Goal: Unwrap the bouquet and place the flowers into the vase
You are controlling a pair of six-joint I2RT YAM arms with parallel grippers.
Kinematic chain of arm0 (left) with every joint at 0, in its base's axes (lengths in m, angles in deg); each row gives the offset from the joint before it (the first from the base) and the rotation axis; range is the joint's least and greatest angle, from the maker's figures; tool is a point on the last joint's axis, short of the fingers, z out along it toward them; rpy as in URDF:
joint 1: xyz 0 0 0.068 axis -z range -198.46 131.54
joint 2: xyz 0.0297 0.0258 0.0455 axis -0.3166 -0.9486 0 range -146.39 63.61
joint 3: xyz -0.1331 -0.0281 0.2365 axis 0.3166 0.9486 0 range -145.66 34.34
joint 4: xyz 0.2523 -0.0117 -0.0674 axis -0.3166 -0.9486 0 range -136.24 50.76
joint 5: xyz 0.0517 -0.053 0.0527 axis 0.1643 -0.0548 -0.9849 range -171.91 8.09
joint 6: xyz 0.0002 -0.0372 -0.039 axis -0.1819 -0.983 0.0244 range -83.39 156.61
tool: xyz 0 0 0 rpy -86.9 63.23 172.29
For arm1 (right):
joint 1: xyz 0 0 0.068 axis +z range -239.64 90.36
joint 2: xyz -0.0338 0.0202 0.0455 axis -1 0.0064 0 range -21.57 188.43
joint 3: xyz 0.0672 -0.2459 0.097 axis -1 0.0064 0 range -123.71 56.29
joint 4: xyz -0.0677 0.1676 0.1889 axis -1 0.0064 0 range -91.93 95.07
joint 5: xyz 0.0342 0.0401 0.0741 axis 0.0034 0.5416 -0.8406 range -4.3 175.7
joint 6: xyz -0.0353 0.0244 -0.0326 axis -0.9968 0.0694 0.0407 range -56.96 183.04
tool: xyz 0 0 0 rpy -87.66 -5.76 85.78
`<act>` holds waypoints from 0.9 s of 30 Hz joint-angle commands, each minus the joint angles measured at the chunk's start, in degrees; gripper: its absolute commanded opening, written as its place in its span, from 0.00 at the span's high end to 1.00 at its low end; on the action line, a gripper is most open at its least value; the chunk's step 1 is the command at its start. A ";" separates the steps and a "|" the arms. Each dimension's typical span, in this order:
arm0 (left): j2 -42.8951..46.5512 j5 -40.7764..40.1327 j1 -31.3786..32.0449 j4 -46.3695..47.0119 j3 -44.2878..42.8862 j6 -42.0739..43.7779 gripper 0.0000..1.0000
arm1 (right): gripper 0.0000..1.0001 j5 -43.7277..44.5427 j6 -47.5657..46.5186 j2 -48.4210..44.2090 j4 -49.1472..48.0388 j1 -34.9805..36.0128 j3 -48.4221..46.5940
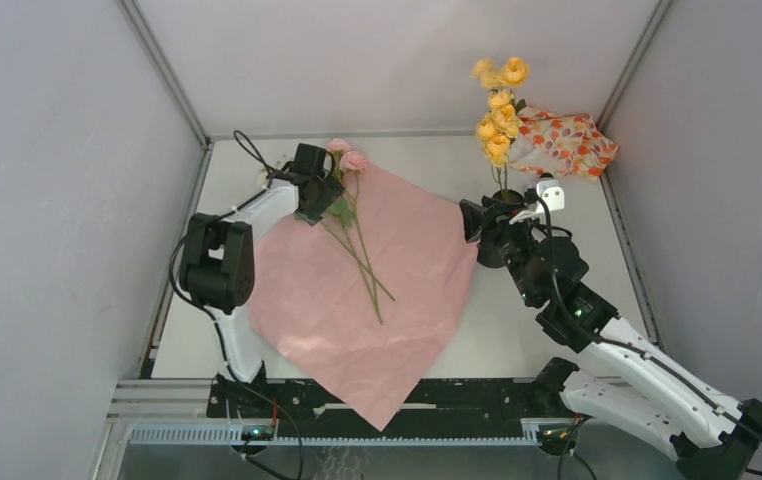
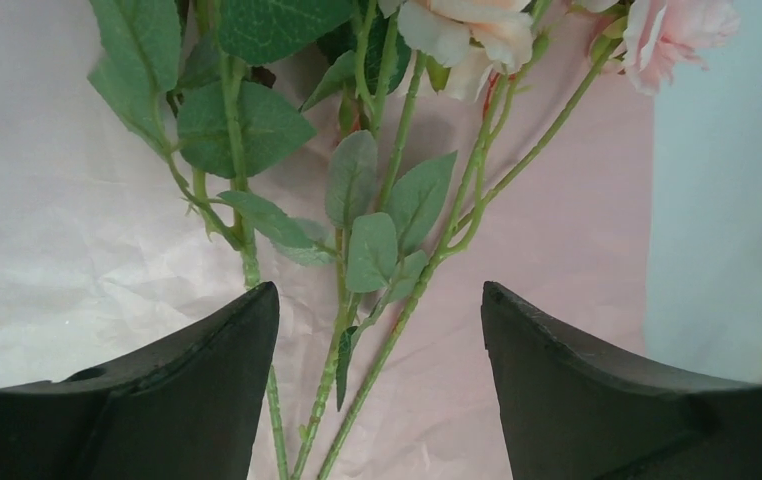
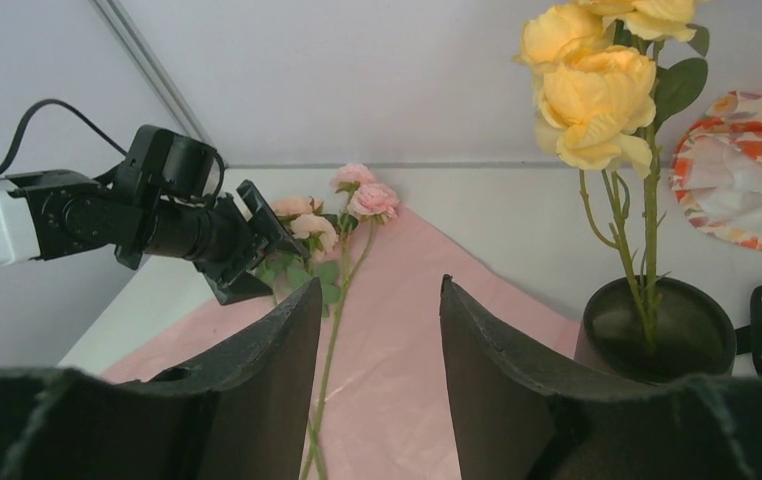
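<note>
The bouquet lies unwrapped: its pink paper [image 1: 357, 300] is spread flat on the table. On the paper lie pink and cream flowers [image 1: 347, 160] with long green stems [image 1: 362, 255]. My left gripper [image 1: 319, 205] hovers open just above them. In the left wrist view, its jaws [image 2: 380, 295] straddle the stems [image 2: 397, 320] without touching them. Yellow flowers [image 1: 499, 120] stand upright in the black vase [image 3: 657, 330]. My right gripper [image 3: 380, 285] is open and empty, just left of the vase over the paper's right edge.
An orange-and-white floral cloth bundle [image 1: 562, 145] lies at the back right corner behind the vase. Grey walls enclose the table on three sides. The paper's near corner hangs over the front rail [image 1: 377, 400].
</note>
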 commanded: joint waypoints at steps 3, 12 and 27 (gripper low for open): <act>-1.22 -3.41 0.14 -0.16 -4.73 0.42 0.21 | 0.45 -1.31 1.83 -0.43 -1.17 0.44 0.89; -5.34 -4.18 -0.36 0.04 -6.69 -0.87 0.26 | 0.48 -2.18 2.31 0.15 -0.56 0.42 0.93; -10.68 -2.84 -0.71 0.57 -10.27 -0.63 0.35 | 0.51 -3.14 4.79 0.42 -0.11 0.43 2.31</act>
